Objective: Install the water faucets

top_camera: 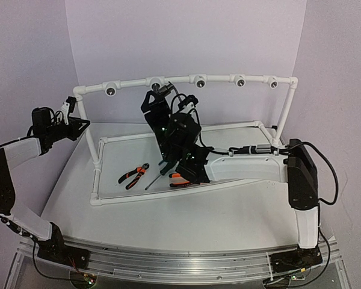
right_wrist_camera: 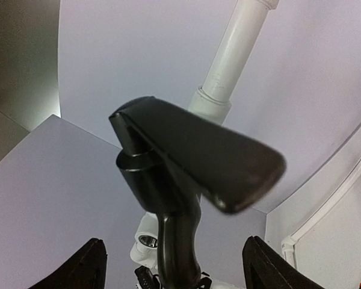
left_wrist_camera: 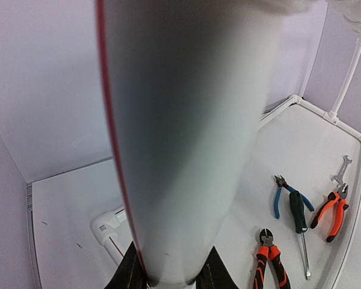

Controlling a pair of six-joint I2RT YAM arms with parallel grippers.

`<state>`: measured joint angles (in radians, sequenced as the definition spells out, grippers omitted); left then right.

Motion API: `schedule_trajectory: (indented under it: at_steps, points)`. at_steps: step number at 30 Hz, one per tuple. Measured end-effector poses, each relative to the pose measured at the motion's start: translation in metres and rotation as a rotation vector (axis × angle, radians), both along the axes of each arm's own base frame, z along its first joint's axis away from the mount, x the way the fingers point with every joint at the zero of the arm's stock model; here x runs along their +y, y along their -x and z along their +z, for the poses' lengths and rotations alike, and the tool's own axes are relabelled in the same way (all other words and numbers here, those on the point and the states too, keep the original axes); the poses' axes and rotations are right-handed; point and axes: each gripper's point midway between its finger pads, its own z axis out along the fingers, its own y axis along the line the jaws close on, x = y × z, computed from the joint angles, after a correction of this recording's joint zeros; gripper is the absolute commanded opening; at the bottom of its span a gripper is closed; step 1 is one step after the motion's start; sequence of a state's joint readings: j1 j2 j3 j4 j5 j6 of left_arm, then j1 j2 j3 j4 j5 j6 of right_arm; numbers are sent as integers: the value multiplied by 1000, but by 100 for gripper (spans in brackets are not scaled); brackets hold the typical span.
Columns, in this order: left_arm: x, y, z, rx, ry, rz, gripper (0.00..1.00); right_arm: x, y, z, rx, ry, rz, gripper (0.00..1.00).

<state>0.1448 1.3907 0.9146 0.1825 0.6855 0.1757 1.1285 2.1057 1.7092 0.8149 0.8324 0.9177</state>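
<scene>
Left gripper (left_wrist_camera: 171, 274): clenched on white pipe (left_wrist_camera: 180, 120) | Right gripper (right_wrist_camera: 177, 265): released, fingers spread clear of black faucet (right_wrist_camera: 192, 162) on both sides | Black faucet: positioned against top rail (top_camera: 216, 77).

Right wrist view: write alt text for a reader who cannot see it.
A black faucet with a flat lever handle fills the centre, untouched between the wide-open fingers of the right gripper. Behind it, a white pipe rises against a lilac wall.

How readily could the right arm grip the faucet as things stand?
Probably yes: the right gripper stands open with the faucet directly between its fingers, and nothing else sits in that gap.
</scene>
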Motion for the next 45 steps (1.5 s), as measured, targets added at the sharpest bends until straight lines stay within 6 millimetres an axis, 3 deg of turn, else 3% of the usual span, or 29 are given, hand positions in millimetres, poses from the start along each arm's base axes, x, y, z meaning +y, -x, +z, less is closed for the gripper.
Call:
schedule_trajectory:
  at_steps: [4,8,12,16,21,25,29,32,41,45]
  points:
    - [0,0,0,0,0,0,0,-12,22,-3,-3,51,37,85]
    - [0,0,0,0,0,0,0,-36,53,-25,-2,181,59,85]
    - [0,0,0,-1,0,-1,0,-56,81,-51,-35,425,61,85]
    - [0,0,0,-1,-1,0,0,-58,101,-60,-163,934,14,88]
    - [0,0,0,-1,-2,-1,0,-59,119,-40,-508,1688,-194,86]
    - [0,0,-1,3,-1,0,0,-58,115,-21,-724,2084,-305,84]
    - [1,1,-2,29,-4,4,0,-55,103,18,-869,2274,-379,86]
    - [-1,6,0,52,-8,1,0,-50,99,33,-983,2395,-369,87]
    - [-6,53,9,151,-6,15,0,-37,107,4,-1314,2672,-153,88]
    - [-6,62,7,162,-3,25,0,-41,98,2,-1367,2716,-113,88]
